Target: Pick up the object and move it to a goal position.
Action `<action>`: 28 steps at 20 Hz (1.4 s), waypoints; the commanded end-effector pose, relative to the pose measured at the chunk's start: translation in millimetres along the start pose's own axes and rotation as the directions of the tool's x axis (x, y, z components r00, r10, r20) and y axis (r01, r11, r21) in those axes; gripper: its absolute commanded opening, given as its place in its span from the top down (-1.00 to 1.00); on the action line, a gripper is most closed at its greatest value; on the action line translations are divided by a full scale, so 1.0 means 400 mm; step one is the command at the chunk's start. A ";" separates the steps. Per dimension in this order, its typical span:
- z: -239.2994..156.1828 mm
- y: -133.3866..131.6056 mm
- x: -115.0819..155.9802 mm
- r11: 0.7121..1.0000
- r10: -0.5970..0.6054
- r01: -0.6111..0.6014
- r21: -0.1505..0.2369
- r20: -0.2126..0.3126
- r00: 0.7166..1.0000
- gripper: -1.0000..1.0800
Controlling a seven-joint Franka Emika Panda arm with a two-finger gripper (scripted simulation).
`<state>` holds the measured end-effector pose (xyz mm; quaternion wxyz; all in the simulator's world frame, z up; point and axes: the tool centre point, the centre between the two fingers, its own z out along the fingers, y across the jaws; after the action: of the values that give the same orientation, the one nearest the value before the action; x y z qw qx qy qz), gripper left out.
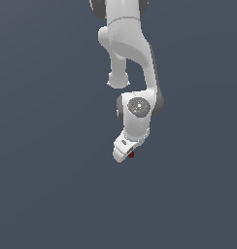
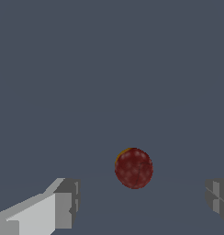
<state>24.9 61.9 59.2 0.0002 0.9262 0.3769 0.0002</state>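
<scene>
On the table under the arm: the object (image 2: pixel 133 168), a dark red ball, lies between the fingers (image 2: pixel 63 204) | gripper (image 1: pixel 126 154) spread wide, holding nothing | step: approach for the grasp, judged | next: descend, centre, close on the ball.

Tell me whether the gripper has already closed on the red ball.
No. In the wrist view the red ball sits between the fingertips of the gripper, clear gaps on both sides.
</scene>
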 end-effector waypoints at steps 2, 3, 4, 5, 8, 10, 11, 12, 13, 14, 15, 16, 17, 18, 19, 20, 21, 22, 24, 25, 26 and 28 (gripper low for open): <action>0.040 -0.002 -0.001 1.000 -0.002 0.002 0.001 0.001 1.000 -0.92; 0.056 -0.003 -0.002 1.000 -0.003 0.003 0.001 0.001 1.000 -0.92; 0.069 -0.003 -0.002 1.000 -0.004 0.004 0.001 0.001 1.000 -0.92; 0.080 -0.002 -0.002 1.000 -0.004 0.004 0.001 0.001 1.000 -0.92; 0.101 -0.002 -0.001 1.000 -0.005 0.005 0.000 0.000 1.000 -0.92; 0.106 -0.001 0.000 1.000 -0.005 0.005 0.000 0.000 1.000 -0.92; 0.106 -0.001 0.000 1.000 -0.005 0.005 0.000 0.000 1.000 -0.92; 0.106 -0.001 0.000 1.000 -0.005 0.005 0.000 0.000 1.000 1.00; 0.106 -0.001 0.000 1.000 -0.005 0.005 0.000 0.000 1.000 1.00; 0.106 -0.001 0.000 1.000 -0.005 0.005 0.000 0.000 1.000 1.00; 0.106 -0.001 0.000 1.000 -0.005 0.005 0.000 0.000 1.000 1.00; 0.106 -0.001 0.000 1.000 -0.005 0.005 0.000 0.000 1.000 1.00; 0.106 -0.001 0.000 1.000 -0.005 0.005 0.000 0.000 1.000 1.00; 0.106 -0.001 0.000 1.000 -0.005 0.005 0.000 0.000 1.000 1.00; 0.106 -0.001 0.000 1.000 -0.005 0.005 0.000 0.000 1.000 1.00; 0.106 -0.001 0.000 1.000 -0.005 0.005 0.000 0.000 1.000 1.00; 0.106 -0.001 0.000 1.000 -0.005 0.005 0.000 0.000 1.000 1.00; 0.106 0.000 0.000 1.000 -0.005 0.005 0.000 0.000 1.000 1.00; 0.103 -0.001 0.001 1.000 -0.005 0.005 0.000 0.000 1.000 1.00; 0.098 -0.002 0.003 1.000 -0.005 0.005 0.000 0.000 1.000 1.00; 0.092 -0.003 0.005 1.000 -0.005 0.005 0.000 0.000 1.000 1.00; 0.075 -0.005 0.010 1.000 -0.005 0.005 0.000 0.000 1.000 1.00</action>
<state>25.2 64.3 23.9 -0.0002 0.9255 0.3788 -0.0008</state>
